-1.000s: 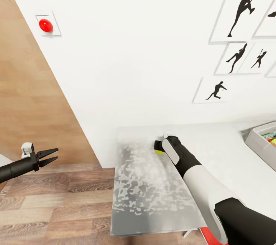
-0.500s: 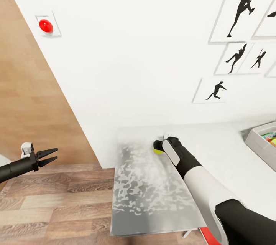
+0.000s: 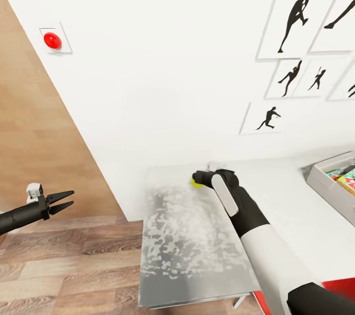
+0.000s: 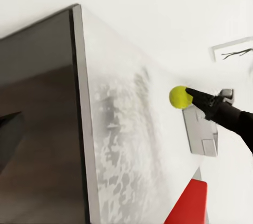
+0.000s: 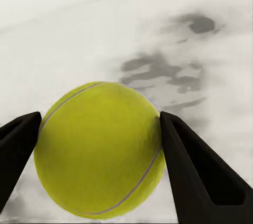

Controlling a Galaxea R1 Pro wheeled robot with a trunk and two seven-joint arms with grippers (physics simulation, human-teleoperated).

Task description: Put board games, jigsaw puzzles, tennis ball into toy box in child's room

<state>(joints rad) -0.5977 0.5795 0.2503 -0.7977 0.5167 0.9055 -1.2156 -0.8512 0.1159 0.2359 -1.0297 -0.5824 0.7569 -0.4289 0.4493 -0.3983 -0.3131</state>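
Observation:
The yellow-green tennis ball [image 5: 100, 150] sits between the two black fingers of my right gripper [image 5: 99, 124], which touch it on both sides. In the head view the right gripper [image 3: 197, 178] holds the ball [image 3: 196, 185] near the back left part of the pale grey mottled table [image 3: 187, 246]. The left wrist view shows the ball [image 4: 179, 97] at the tip of my right arm. The light-grey toy box [image 3: 323, 182] stands at the table's right end with colourful flat toys [image 3: 347, 179] inside. My left gripper [image 3: 66, 199] hangs open over the floor, left of the table.
A white wall rises right behind the table, with black silhouette pictures [image 3: 291, 23] and a red button plate [image 3: 52, 41]. Wood-plank floor [image 3: 64, 255] lies left of the table. A red object [image 3: 340, 288] shows at the lower right by my arm.
The camera has swung, shifting the whole picture left and showing more of the toy box. The right gripper with the ball has moved a little toward the wall. The left arm is still.

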